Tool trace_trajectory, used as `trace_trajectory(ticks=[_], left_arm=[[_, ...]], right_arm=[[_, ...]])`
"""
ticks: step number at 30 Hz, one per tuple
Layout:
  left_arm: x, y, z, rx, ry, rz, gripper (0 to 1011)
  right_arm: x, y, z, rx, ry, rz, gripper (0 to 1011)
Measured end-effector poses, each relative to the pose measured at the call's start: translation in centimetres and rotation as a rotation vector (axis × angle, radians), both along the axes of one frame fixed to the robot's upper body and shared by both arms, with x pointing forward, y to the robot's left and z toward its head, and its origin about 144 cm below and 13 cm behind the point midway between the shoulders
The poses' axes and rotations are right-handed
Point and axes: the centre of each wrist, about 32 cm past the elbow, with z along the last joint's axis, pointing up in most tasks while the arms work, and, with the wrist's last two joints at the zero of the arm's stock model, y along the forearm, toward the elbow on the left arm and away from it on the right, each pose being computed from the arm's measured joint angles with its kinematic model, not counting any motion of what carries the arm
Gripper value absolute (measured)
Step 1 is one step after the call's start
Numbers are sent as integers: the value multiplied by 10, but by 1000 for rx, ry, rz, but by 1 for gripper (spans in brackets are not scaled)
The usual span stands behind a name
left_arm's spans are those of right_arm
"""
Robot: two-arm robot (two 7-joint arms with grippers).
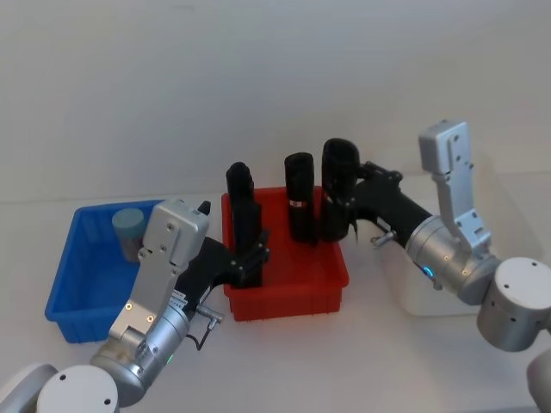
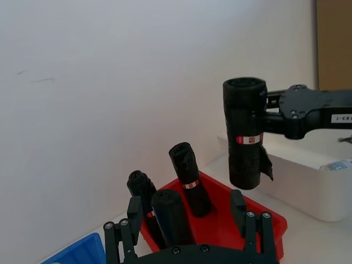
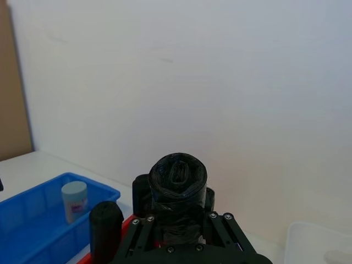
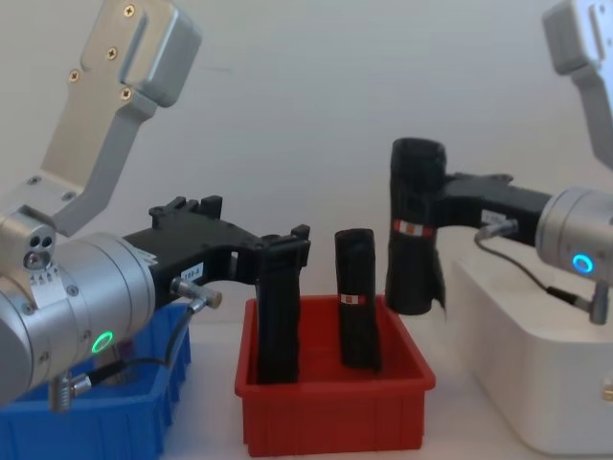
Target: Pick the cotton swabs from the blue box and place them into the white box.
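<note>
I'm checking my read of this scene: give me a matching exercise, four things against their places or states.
1 cotton swab jar
2 black roll in the right gripper
3 left gripper
4 white box

a lifted above the red bin
b standing in the blue box
c on the robot's right, beside the red bin
d open around a black roll standing in the red bin

Pairs: 1-b, 2-a, 3-d, 4-c

left claw [image 1: 251, 258]: low, open | right claw [image 1: 343, 202]: raised, clamped, loaded
</note>
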Motion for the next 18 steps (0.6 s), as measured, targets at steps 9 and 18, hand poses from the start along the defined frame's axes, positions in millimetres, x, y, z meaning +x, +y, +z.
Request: trace_trajectory(ticks=[9,18], left_arm=[[0,0,0,0,0,0,1003],[0,0,0,0,0,0,1003]], right_arm=[[-22,-12,18,18,-53,-107,357],[-38,-29,30,20,-85,-216,357]])
